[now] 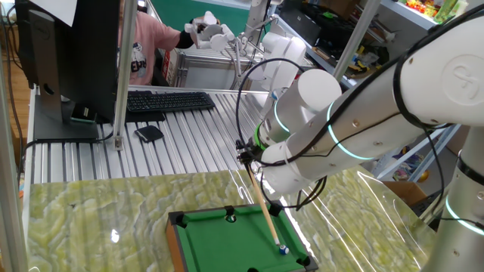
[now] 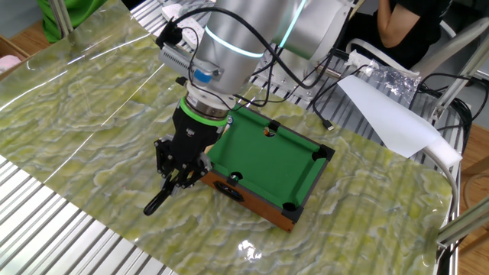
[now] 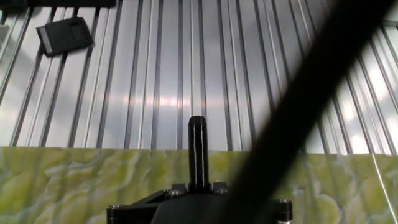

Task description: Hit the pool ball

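Beyond one long side of the mini green pool table [image 2: 267,156] my arm folds down from the right in one fixed view, forearm and wrist bent so that my gripper [image 2: 177,177] points steeply downward and outward, away from the table's cloth. My jaws are nearly closed, clamped on the butt of the cue stick [image 1: 265,211], whose black handle end juts out beyond my fingers [image 2: 183,182] toward the marbled green mat [image 2: 92,114] in the other fixed view. From my grip the pale wooden shaft slopes down across the green felt, its tip low near the far corner. The pool ball [image 1: 283,248], blue with a white patch, lies on the felt just beside that tip; whether they touch I cannot tell. A dark small ball [image 1: 231,217] sits at the middle pocket of a long rail, well apart from the cue tip. In the hand view the black butt stands up from my gripper's body, with the ribbed metal tabletop [image 3: 155,74] and a dark flat card [image 3: 64,36] beyond the mat's edge.
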Action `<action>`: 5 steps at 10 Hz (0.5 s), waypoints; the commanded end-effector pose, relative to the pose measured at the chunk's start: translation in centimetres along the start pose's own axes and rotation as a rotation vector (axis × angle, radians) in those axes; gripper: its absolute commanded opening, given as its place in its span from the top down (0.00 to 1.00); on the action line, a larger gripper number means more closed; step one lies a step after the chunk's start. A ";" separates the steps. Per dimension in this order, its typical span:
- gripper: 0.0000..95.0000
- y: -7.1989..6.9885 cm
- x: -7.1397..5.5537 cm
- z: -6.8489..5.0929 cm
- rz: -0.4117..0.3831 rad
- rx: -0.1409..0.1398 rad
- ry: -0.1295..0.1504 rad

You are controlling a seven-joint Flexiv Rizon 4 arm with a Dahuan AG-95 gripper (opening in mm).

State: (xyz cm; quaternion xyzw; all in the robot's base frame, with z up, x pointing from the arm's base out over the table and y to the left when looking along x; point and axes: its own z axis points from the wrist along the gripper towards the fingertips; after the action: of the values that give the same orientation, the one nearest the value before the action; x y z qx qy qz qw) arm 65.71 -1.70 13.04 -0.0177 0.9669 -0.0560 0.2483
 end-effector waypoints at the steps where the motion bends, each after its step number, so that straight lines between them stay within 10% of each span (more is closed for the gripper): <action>1: 1.00 -0.2 0.0 -0.3 -0.021 0.002 0.003; 5: 1.00 -0.7 0.3 -0.3 -0.051 0.004 0.006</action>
State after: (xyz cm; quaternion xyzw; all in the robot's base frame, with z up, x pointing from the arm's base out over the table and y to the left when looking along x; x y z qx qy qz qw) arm 64.82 -2.49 13.45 -0.0411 0.9671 -0.0667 0.2420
